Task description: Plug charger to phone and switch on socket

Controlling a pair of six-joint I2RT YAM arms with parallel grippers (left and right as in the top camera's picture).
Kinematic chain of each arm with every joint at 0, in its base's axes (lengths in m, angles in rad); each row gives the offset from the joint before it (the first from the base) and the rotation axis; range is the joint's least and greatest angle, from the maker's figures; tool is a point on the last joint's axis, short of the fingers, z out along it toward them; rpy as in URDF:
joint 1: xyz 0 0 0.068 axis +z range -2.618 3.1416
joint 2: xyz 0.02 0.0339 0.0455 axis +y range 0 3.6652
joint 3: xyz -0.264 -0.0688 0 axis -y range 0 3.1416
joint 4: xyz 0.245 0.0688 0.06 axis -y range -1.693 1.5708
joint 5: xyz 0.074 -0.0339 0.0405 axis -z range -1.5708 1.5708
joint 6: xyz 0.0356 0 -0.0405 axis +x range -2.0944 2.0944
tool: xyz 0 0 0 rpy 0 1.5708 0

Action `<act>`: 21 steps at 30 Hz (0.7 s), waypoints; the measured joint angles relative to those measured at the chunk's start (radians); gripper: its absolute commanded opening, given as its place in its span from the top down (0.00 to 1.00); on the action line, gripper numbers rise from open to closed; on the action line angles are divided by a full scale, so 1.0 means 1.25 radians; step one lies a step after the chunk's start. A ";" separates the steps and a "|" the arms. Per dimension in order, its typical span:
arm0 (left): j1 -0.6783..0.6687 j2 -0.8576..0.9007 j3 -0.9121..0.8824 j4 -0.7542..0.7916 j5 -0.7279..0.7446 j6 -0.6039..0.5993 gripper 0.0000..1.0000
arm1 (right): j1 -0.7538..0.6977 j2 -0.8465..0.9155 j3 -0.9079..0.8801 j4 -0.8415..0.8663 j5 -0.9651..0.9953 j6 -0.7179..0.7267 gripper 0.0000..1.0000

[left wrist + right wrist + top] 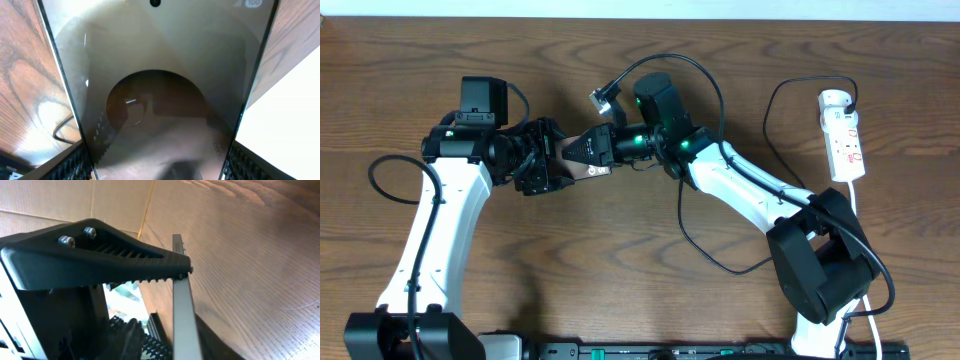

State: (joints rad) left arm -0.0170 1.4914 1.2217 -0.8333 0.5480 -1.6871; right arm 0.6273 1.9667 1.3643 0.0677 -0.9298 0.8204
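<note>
One phone (pixel 582 150) between both arms | left gripper (pixel 555 158) clamps its sides | right gripper (pixel 618 145): upper finger (pixel 125 255) touches phone edge, grasp unclear

No readable text, socket (pixel 844 135) markings blurred

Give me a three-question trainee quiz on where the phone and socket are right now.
1. Whose wrist view is filled by the phone? A) left gripper B) right gripper C) neither
2. True or false: the phone lies right next to the socket.
3. Fill in: in the overhead view the socket sits near the table's ___ edge.
Key: 1 A; 2 false; 3 right.
</note>
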 measured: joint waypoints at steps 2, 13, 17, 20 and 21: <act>0.000 0.000 0.000 0.000 0.000 0.000 0.93 | 0.000 0.000 0.000 -0.001 0.003 0.001 0.78; 0.001 0.000 0.000 0.002 -0.001 0.003 0.93 | 0.000 0.003 0.000 -0.008 0.024 -0.007 0.99; 0.002 0.000 0.000 0.003 -0.001 0.006 0.93 | 0.000 0.003 0.000 -0.008 0.026 -0.008 0.99; 0.002 0.000 0.000 0.003 -0.001 0.007 0.92 | 0.000 0.003 0.000 -0.008 0.026 -0.008 0.99; 0.002 0.000 0.000 0.003 -0.001 0.007 0.92 | 0.000 0.003 0.000 -0.008 0.026 -0.008 0.99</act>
State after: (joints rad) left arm -0.0151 1.4914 1.2217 -0.8299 0.5468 -1.6783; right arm 0.6273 1.9705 1.3643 0.0574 -0.8970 0.8101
